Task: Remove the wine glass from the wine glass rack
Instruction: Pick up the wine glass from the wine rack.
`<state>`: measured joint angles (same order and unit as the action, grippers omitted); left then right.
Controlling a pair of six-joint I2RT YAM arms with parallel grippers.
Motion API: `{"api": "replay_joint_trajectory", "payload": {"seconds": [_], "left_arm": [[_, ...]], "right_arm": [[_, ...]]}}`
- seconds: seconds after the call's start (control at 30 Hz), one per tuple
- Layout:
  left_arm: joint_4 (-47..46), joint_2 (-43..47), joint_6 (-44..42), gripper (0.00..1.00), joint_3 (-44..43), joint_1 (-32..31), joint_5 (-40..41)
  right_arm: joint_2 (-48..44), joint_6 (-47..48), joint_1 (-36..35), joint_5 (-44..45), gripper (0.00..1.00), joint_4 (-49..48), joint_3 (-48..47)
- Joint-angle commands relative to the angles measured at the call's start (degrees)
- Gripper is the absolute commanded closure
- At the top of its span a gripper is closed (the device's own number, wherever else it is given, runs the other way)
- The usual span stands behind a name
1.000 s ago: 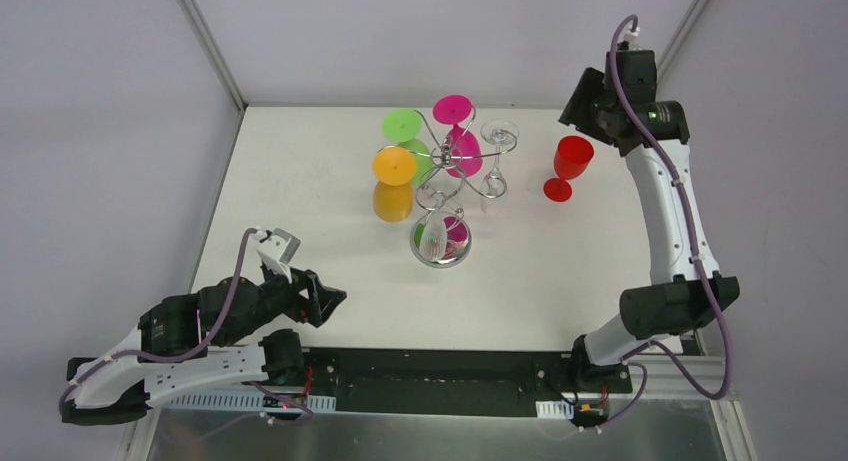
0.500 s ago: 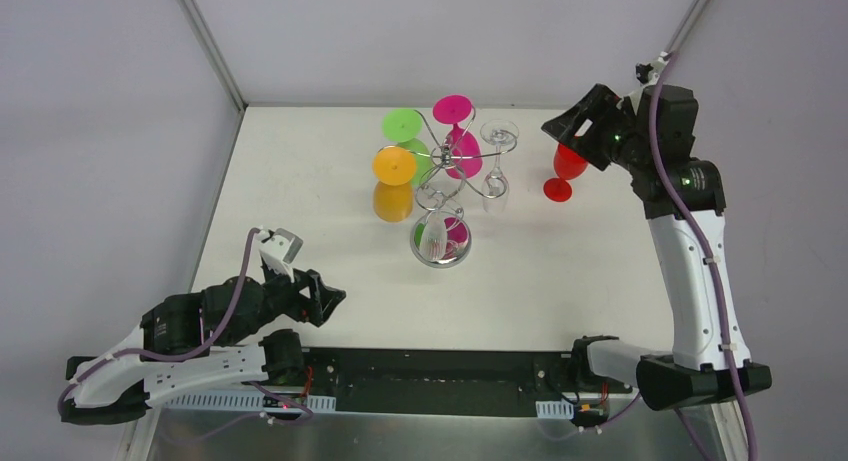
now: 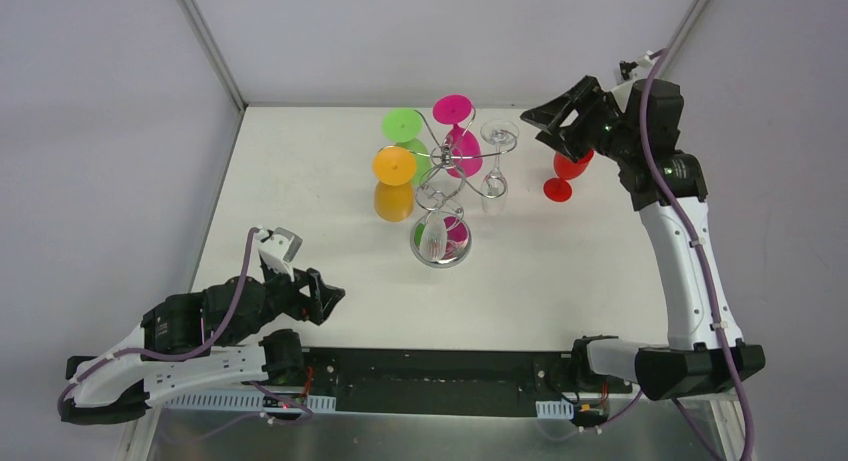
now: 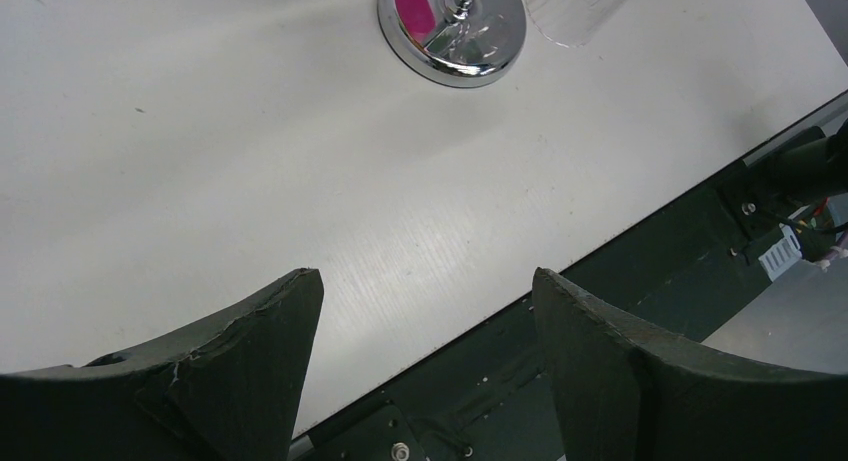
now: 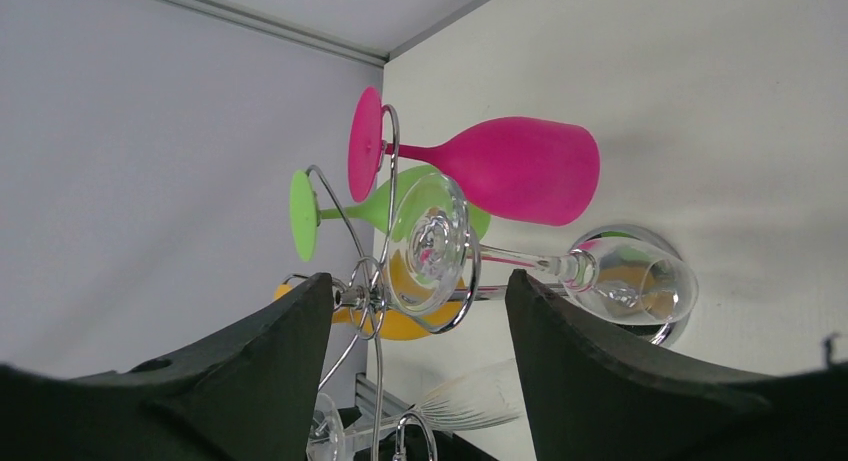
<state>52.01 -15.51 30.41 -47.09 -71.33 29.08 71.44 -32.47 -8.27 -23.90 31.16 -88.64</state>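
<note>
Approach step is underway: right gripper (image 3: 542,122), spread wide and empty, is facing the clear wine glass (image 5: 635,286) hanging on the rack (image 3: 440,256) just ahead. Next move is calling for closing on the stem.

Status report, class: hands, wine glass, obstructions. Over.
Left hand open, empty. Right hand open, facing clear wine glass on rack. Red glass beside hand.

A robot lab test cell — bare white tabletop (image 3: 560,261) boxed by plain grey panels (image 3: 100,131) and aluminium framing (image 3: 208,43).
</note>
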Motion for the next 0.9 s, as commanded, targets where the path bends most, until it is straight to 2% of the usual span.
{"api": "replay_joint_trajectory", "payload": {"seconds": [0.0, 0.87], "left_arm": [[0.39, -0.80, 0.35, 0.21, -0.10, -0.64, 1.66], [0.39, -0.76, 0.26, 0.21, -0.10, -0.69, 1.42]], "right_arm": [[0.72, -4.38, 0.07, -3.87, 0.34, -5.40, -0.20], [4.85, -7.72, -1.74, -4.04, 0.40, -7.65, 0.72]]}}
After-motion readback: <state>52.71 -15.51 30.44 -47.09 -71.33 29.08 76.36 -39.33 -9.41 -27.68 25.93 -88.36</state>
